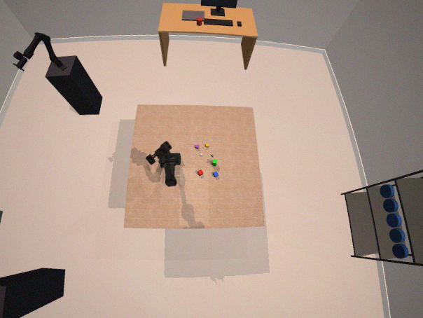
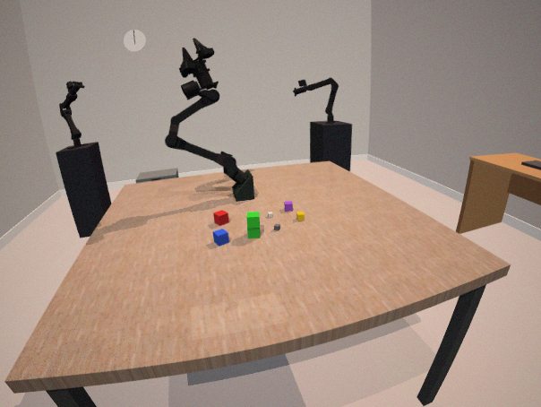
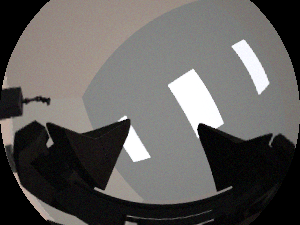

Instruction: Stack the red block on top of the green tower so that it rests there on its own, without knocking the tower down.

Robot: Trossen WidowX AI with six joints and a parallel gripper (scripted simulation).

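Observation:
The red block (image 1: 200, 172) (image 2: 220, 217) sits alone on the wooden table (image 1: 196, 210) (image 2: 269, 305). The green tower (image 1: 214, 162) (image 2: 253, 225), two green blocks high, stands upright just beside it. My gripper (image 2: 194, 47) (image 1: 165, 145) (image 3: 165, 124) is open and empty. It is raised high above the arm's base and points upward, far from both blocks. The wrist view shows only the two spread fingers against wall and ceiling lights, with no block in it.
A blue block (image 1: 216, 174) (image 2: 220, 237) lies close to the red block and the tower. Small purple (image 2: 288, 205), yellow (image 2: 300, 216), white (image 2: 270, 214) and grey (image 2: 277, 227) cubes lie beyond the tower. Two other arms stand on black pedestals off the table.

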